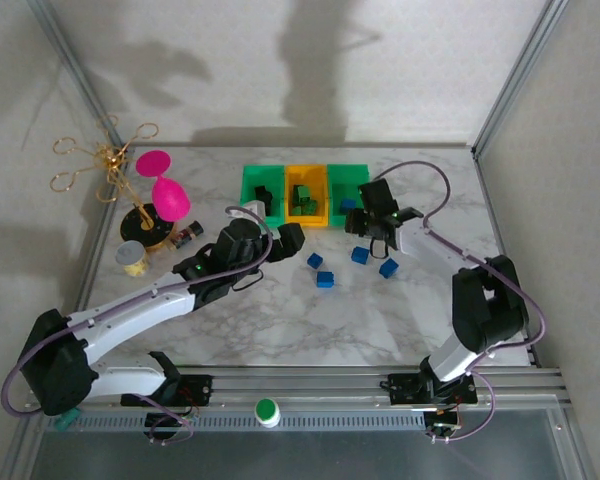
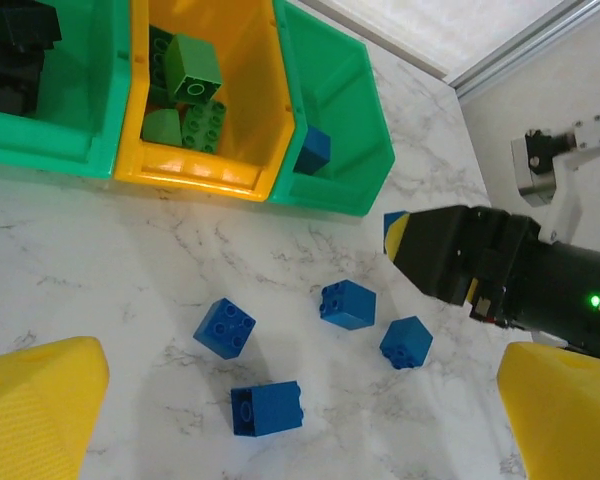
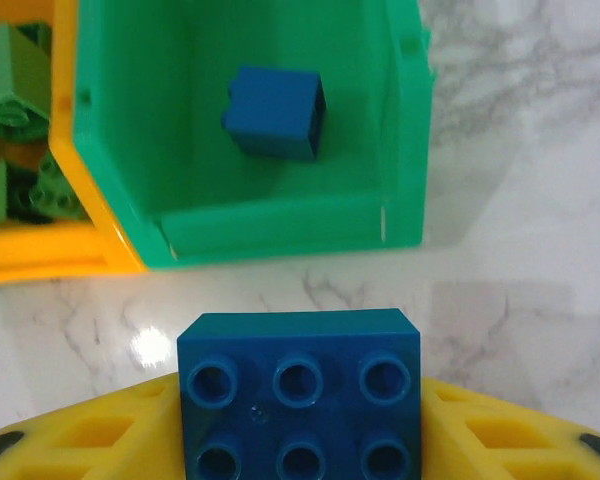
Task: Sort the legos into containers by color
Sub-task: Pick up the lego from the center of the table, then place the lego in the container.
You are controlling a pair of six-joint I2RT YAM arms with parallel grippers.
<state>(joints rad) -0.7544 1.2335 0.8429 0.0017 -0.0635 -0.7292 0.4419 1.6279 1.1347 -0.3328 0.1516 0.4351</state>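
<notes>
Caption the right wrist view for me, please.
Right hand holds a blue lego before a green bin containing a second lego.

Four loose blue legos [image 2: 347, 304] just before three adjoining green-orange-green bins [image 2: 190, 172]

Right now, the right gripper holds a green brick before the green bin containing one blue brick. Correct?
No. The held brick in the right gripper is blue, not green; the right wrist view shows it. It sits before the green bin containing one blue brick.
</notes>
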